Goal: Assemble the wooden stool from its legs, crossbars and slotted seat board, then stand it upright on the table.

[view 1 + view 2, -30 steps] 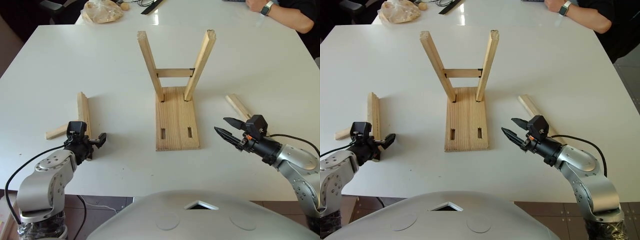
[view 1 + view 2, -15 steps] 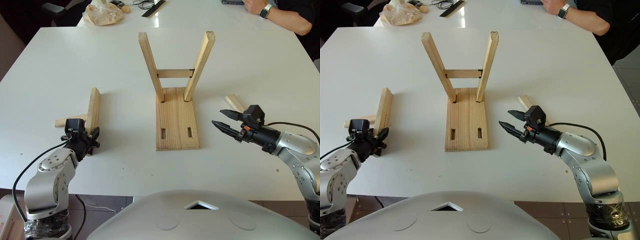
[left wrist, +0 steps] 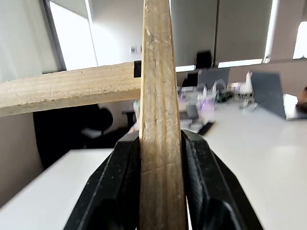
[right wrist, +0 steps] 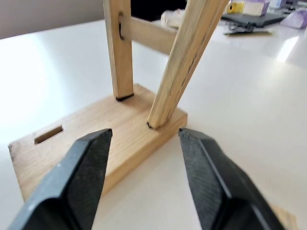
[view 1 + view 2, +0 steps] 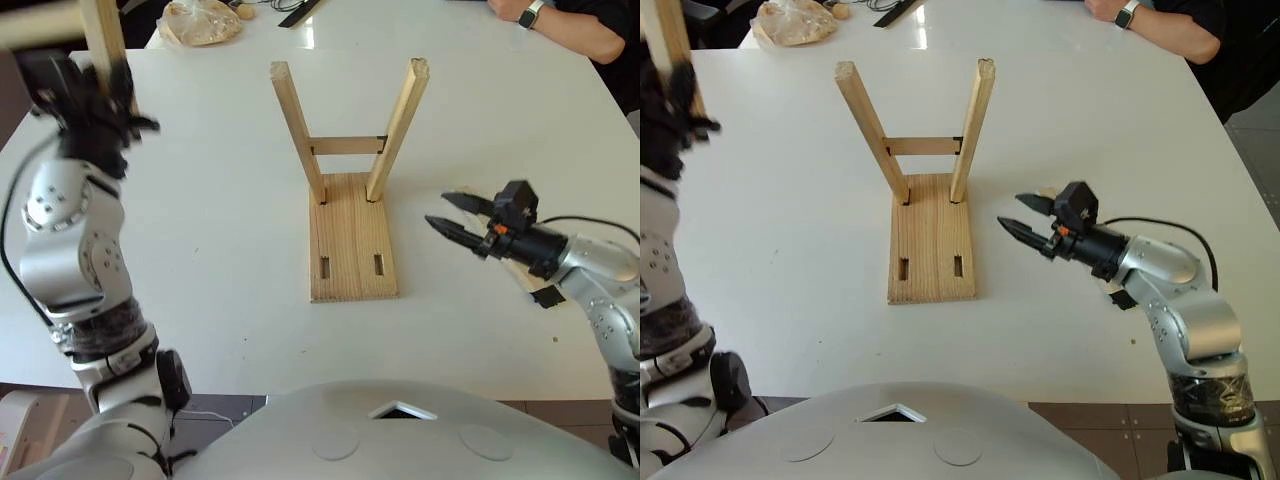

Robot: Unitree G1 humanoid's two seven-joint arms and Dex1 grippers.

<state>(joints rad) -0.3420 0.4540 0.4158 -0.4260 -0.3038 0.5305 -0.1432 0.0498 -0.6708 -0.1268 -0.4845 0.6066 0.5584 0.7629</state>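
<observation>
The seat board (image 5: 353, 240) lies flat mid-table (image 5: 220, 230). 2 legs (image 5: 298, 130) stand in its far slots, joined by 1 crossbar (image 5: 347, 146); 2 near slots (image 5: 326, 267) are unfilled. The right gripper (image 5: 436, 208) hovers partly open and holds nothing, beside the board's right edge. High over the far-left corner, the left gripper (image 3: 161, 143) clamps 1 loose leg (image 3: 158, 72).

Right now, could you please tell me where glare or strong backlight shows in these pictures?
Left eye view: glare streaks the far table. Left wrist view: bright windows backlight the leg held in the left gripper. Right wrist view: a bright reflection lies on the white table.
</observation>
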